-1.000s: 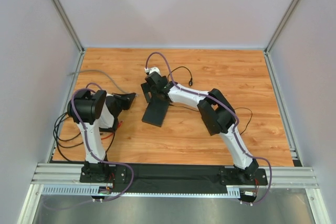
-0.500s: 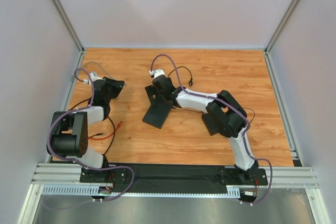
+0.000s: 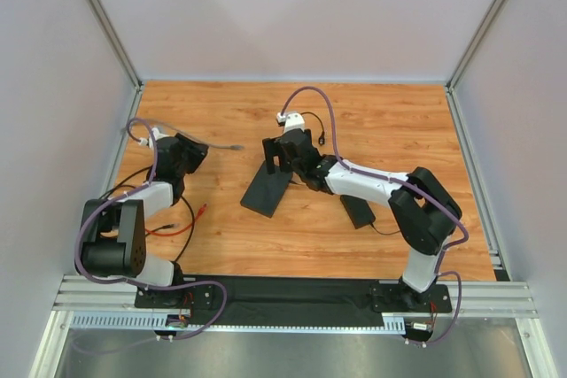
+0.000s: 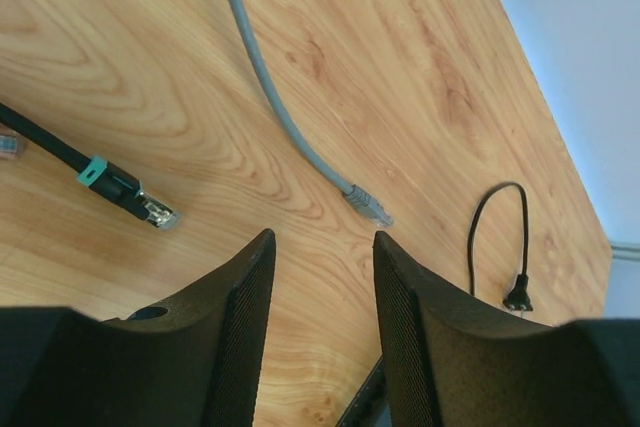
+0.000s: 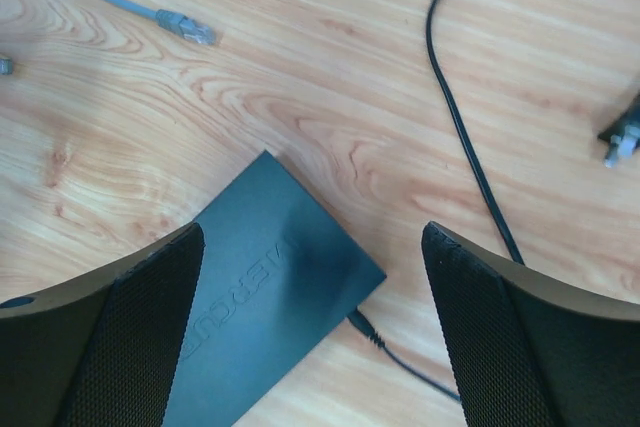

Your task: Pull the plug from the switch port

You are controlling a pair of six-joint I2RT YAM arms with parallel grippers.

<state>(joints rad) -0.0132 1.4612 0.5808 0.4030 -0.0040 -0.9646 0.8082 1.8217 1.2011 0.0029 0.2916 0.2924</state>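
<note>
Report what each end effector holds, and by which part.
Nothing is held. The left end effector is open over bare wood near the gray cable plug; the right end effector is open over the switch.

You've got one switch [image 5: 265,287] out there, one adapter brick [image 3: 358,211], and three loose network cables: a grey cable, a black cable and a red cable.

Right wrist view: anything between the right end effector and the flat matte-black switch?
Nothing visible. The right end effector hangs open over the flat matte-black switch; the grey cable plug lies apart.
</note>
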